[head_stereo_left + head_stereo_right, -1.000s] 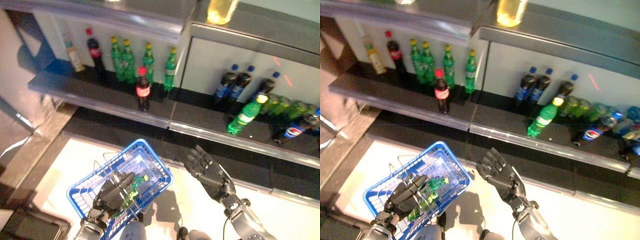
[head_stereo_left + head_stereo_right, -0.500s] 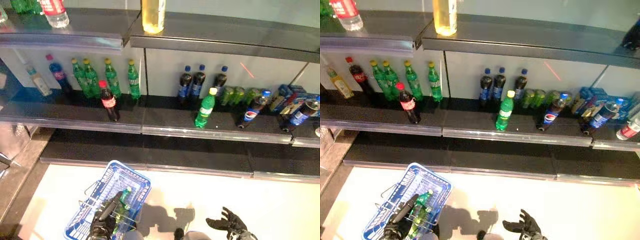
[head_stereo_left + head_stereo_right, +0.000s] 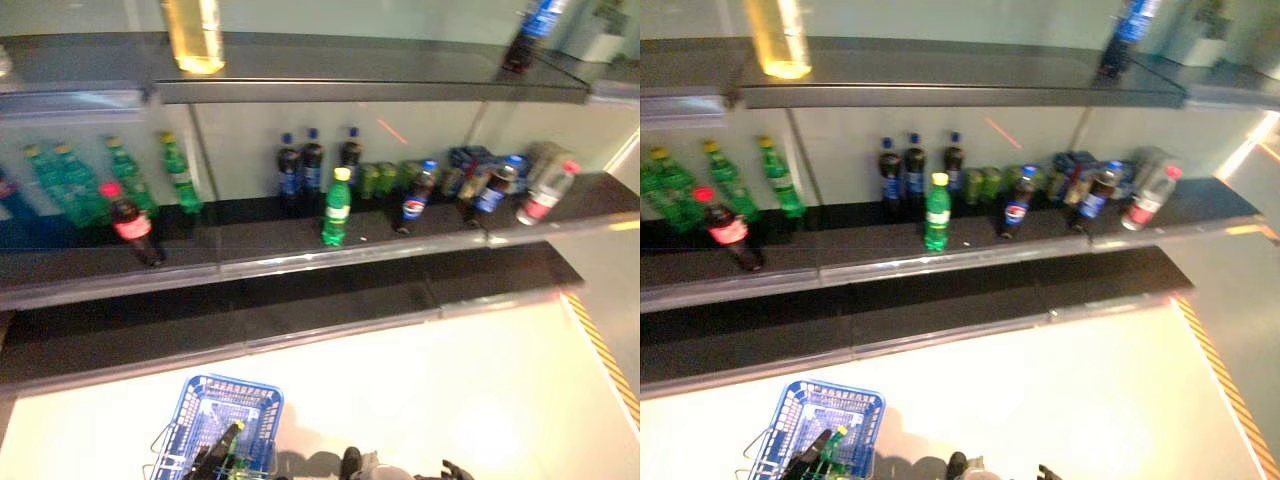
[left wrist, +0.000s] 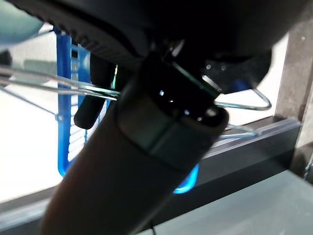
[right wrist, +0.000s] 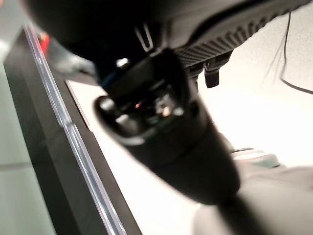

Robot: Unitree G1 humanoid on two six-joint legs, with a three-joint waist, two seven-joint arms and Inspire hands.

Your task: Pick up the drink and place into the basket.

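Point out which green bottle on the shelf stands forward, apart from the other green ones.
The yellow-capped green bottle near the shelf's front edge, before the dark blue-capped bottles; the other green bottles line the back wall at left.

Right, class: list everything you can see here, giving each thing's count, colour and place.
basket: one, blue, wire handles, low by the floor, lower left
bottle in the basket: one, green, yellow cap
green bottles: about four, yellow caps, lower shelf, far left
cola bottle: one, dark, red cap, shelf front, left
dark bottles: three, blue caps, shelf back, middle
lone green bottle: one, yellow cap, shelf front, middle
cans: green, count unclear, behind it
right-end bottles: several mixed, blurred
yellow drink: one, upper shelf, left
upper dark bottle: one, blue cap, upper shelf, right
left hand: dark, at the basket
right hand: dark, bottom edge, barely showing
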